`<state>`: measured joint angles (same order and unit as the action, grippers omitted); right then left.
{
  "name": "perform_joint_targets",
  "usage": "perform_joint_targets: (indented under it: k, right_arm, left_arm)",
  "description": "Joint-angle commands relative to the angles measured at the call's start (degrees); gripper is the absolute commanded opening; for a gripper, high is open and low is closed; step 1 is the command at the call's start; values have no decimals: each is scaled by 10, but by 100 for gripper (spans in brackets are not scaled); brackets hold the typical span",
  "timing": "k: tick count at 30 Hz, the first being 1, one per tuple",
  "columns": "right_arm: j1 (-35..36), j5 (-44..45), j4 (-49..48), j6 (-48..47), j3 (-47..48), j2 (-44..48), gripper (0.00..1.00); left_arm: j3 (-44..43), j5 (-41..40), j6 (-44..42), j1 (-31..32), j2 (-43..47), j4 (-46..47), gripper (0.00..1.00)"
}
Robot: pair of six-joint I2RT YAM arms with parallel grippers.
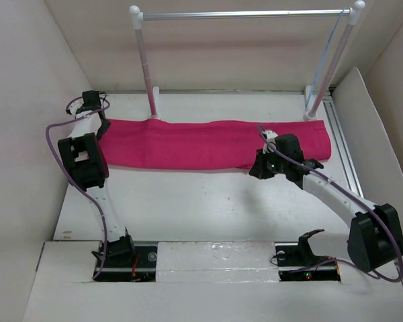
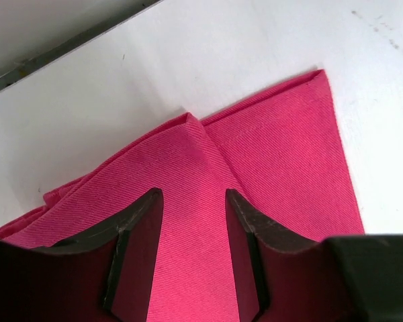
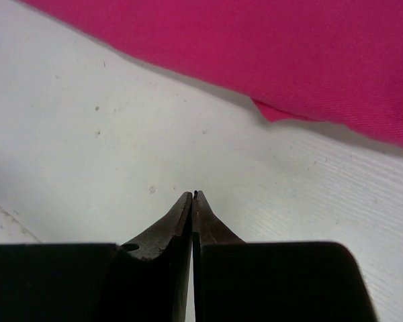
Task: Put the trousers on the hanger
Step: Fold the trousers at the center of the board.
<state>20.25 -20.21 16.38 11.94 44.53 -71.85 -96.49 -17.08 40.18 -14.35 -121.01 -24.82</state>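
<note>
The magenta-pink trousers [image 1: 201, 144] lie flat and folded lengthwise across the back of the white table. My left gripper [image 1: 104, 129] is over their left end; in the left wrist view it [image 2: 193, 194] is open, its jaws spread just above the cloth [image 2: 275, 154], with nothing held between them. My right gripper [image 1: 254, 173] is at the trousers' near edge toward the right end; in the right wrist view it [image 3: 193, 194] is shut and empty over bare table, a short way from the cloth edge [image 3: 289, 54]. The hanger is the rack behind the trousers.
The rack with white posts and a silver rail [image 1: 245, 13] stands behind the trousers, its feet touching the cloth's far edge. A metal track [image 1: 342, 144] runs along the right side. White walls enclose the table on the left, back and right.
</note>
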Motion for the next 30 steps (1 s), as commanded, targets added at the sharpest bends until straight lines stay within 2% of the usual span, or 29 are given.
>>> perform_joint_targets:
  k: [1, 6, 12, 15, 19, 22, 30]
  right_arm:
    - [10, -7, 18, -22, -10, 29, 8]
    - [10, -8, 36, -35, -6, 41, 8]
    - [15, -18, 39, -45, -9, 26, 8]
    - [22, -18, 39, -43, -9, 20, 8]
    - [22, -15, 43, -52, 10, 6, 8]
    - [16, -14, 51, -61, 29, -8, 8]
    - [11, -17, 66, -73, 36, -12, 8]
  left_arm:
    - [-38, -20, 14, -2, -21, -2, 39]
    - [-104, -40, 22, -2, -70, -56, 38]
    - [-152, -36, 16, -2, -90, -53, 39]
    - [-185, -44, 15, -2, -112, -85, 35]
    - [-170, -59, 12, -2, -114, -89, 30]
    - [-147, -69, 11, -2, -106, -82, 30]
    - [-163, -60, 17, -2, -127, -88, 30]
